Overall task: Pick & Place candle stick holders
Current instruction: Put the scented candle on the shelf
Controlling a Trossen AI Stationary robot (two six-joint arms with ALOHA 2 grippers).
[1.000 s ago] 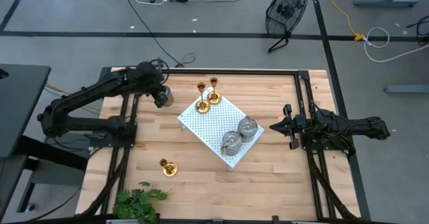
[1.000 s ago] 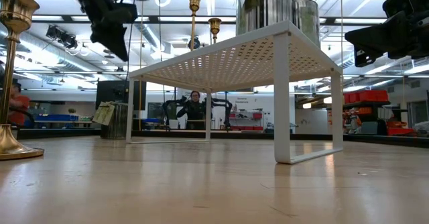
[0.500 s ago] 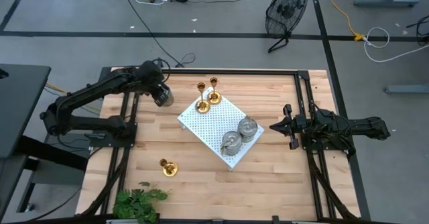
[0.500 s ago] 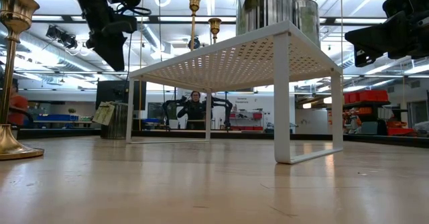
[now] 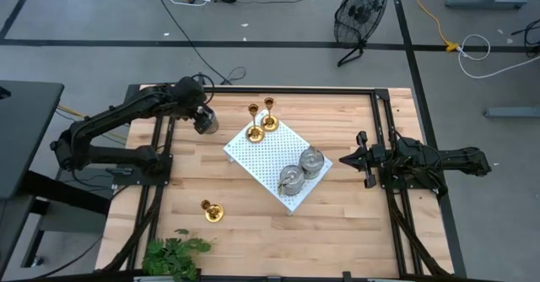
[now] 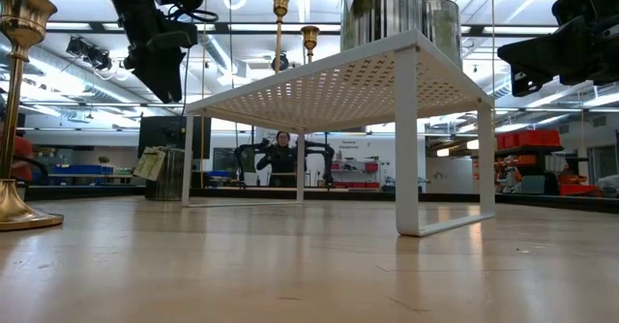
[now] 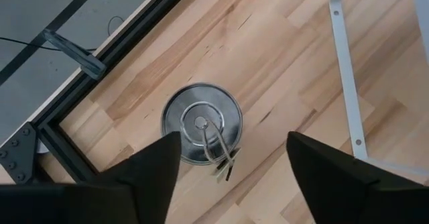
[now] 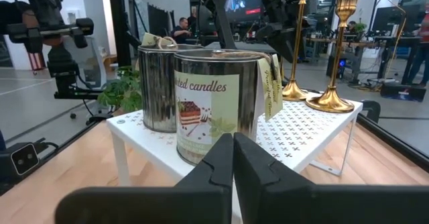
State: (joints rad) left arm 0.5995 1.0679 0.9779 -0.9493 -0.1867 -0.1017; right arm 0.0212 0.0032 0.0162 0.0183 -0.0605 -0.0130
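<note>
A squat silver-grey candle stick holder (image 7: 201,120) stands upright on its base on the wooden table near the far left corner. My left gripper (image 7: 231,147) hangs open above it, slanting down, one finger to each side and clear of it. Two brass holders (image 5: 270,120) and two silver-grey ones (image 5: 302,170) stand on the white perforated board (image 5: 253,159). A third brass holder (image 5: 211,211) stands on the table near the front left. My right gripper (image 5: 348,158) waits shut and level at the table's right, pointing at the board.
A green leafy plant (image 5: 173,255) sits at the table's near left edge. The board stands on thin white legs (image 6: 406,149) in the table's middle. Black frame rails (image 7: 60,133) run along the table's edge close to the tin. Bare wood lies in front of the board.
My left gripper has opened above the silver-grey holder and tipped a little further down. The holder has stayed where it was on the table.
</note>
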